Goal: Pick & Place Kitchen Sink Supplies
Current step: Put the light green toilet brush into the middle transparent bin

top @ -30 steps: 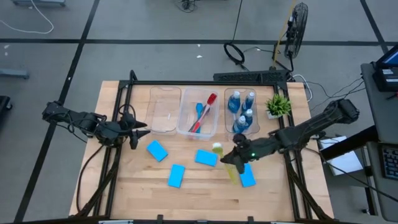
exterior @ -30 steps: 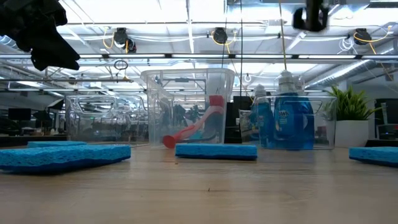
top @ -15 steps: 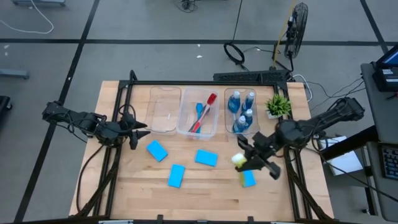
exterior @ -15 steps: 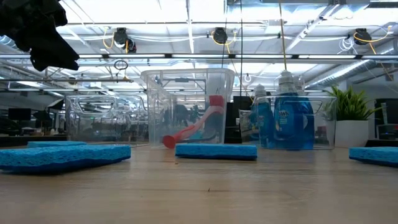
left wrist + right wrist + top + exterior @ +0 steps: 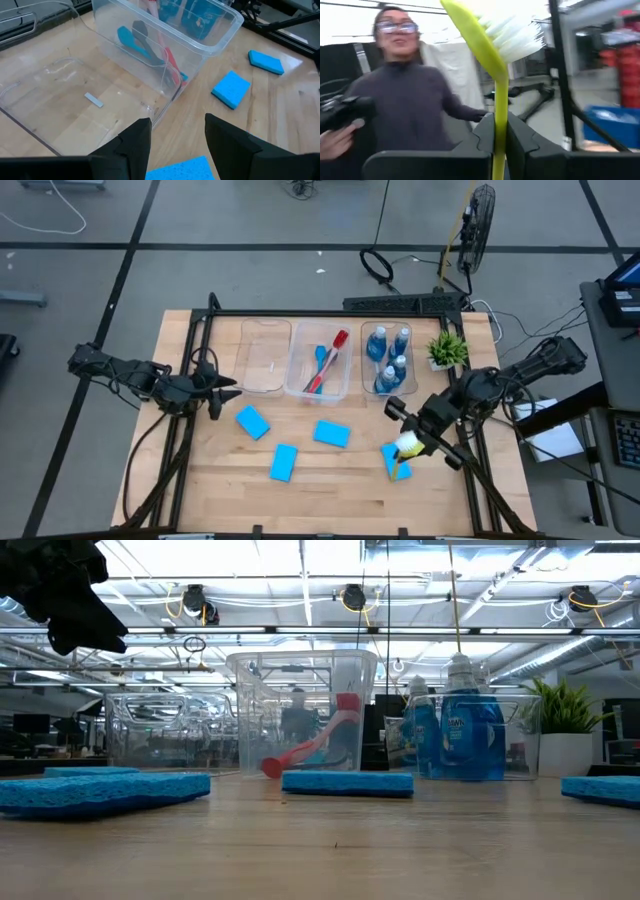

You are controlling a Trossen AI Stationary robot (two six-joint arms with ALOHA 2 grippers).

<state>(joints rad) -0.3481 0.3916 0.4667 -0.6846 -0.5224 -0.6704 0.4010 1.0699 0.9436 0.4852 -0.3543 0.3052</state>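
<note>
Waiting at the table's left edge, left gripper (image 5: pixel 222 390) unchanged, jaws parted and empty. Carried rightward from table centre over the last second: yellow-green brush (image 5: pixel 406 446), pinched in the right gripper (image 5: pixel 418 442), now lifted over the rightmost of 4 sponges (image 5: pixel 395 461), still unbinned.

Bright even overhead light, glaring ceiling strips in low view, right wrist view motion-blurred

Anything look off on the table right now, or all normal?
Nothing spilled or damaged. The four sponges lie loose on the table, unsorted. The right gripper holds the yellow-green brush raised, bristles up, away from the bins.
</note>
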